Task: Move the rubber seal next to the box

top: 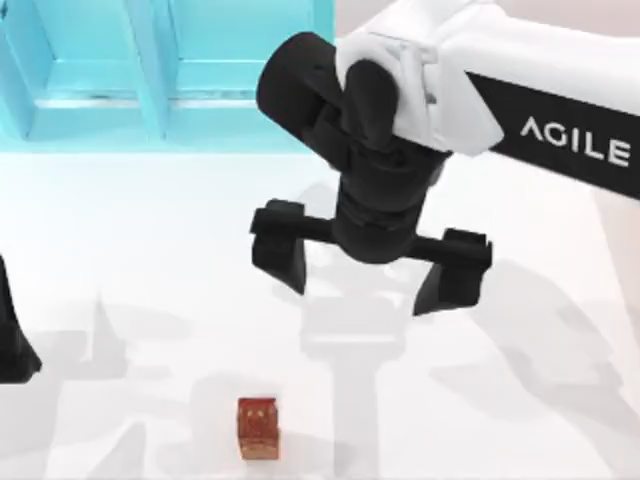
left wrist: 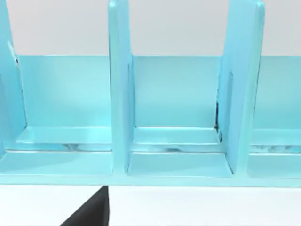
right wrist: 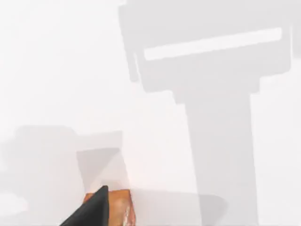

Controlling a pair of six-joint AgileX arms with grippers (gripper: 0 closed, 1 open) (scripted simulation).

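The right arm reaches in from the counter's right side, and its pincer (top: 371, 268) hangs above the middle of the white counter (top: 150, 250) with its two black fingers (top: 280, 245) spread wide apart and nothing between them. The rubber seal (top: 258, 428), a small reddish-brown block with pale dots on top, sits alone near the counter's front edge, a little left of centre, well short of the open pincer and off to its left. From the right wrist the seal (right wrist: 120, 207) peeks out beside a dark fingertip (right wrist: 91, 209), though it lies on the counter surface, not in any grip. The box (top: 150, 70), a light blue rack with upright dividers, stands along the back edge toward the left corner, well apart from the seal. The left pincer (top: 12, 335) sits at the counter's left edge, a dark shape, and I cannot tell how far it is open; its wrist camera looks straight into the blue box (left wrist: 169, 108) compartments.
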